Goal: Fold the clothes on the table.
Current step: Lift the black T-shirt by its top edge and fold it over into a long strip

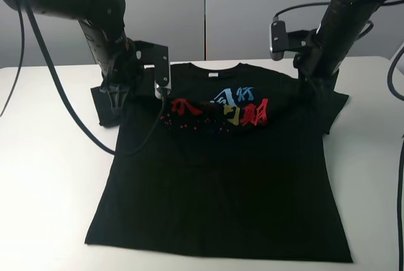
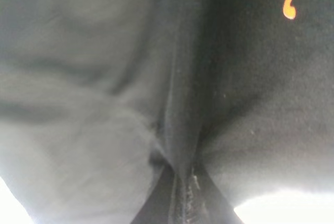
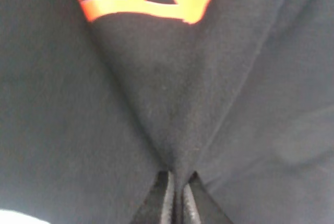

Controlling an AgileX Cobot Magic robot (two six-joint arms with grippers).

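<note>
White table (image 1: pixel 44 176), grey wall behind. Black T-shirt (image 1: pixel 221 189) lies mid-table, print up, collar far, hem near. I note left gripper (image 1: pixel 117 97) at far-left shoulder, right gripper (image 1: pixel 317 80) at far-right shoulder; both jaws closed, each pinching fold of fabric, chest print sagging between. Judgement: cloth light, limp, not slippery, will drape and sag between holds; shoulder seams sound grip points; I would pull evenly to avoid skew

On the chest of the black T-shirt (image 1: pixel 221 176) I read a blue 行 (image 1: pixel 245 94) and a red 期 (image 1: pixel 257 114). Folds partly hide the yellow character, and I find the white neck label (image 1: pixel 208 76) too small to read.
</note>
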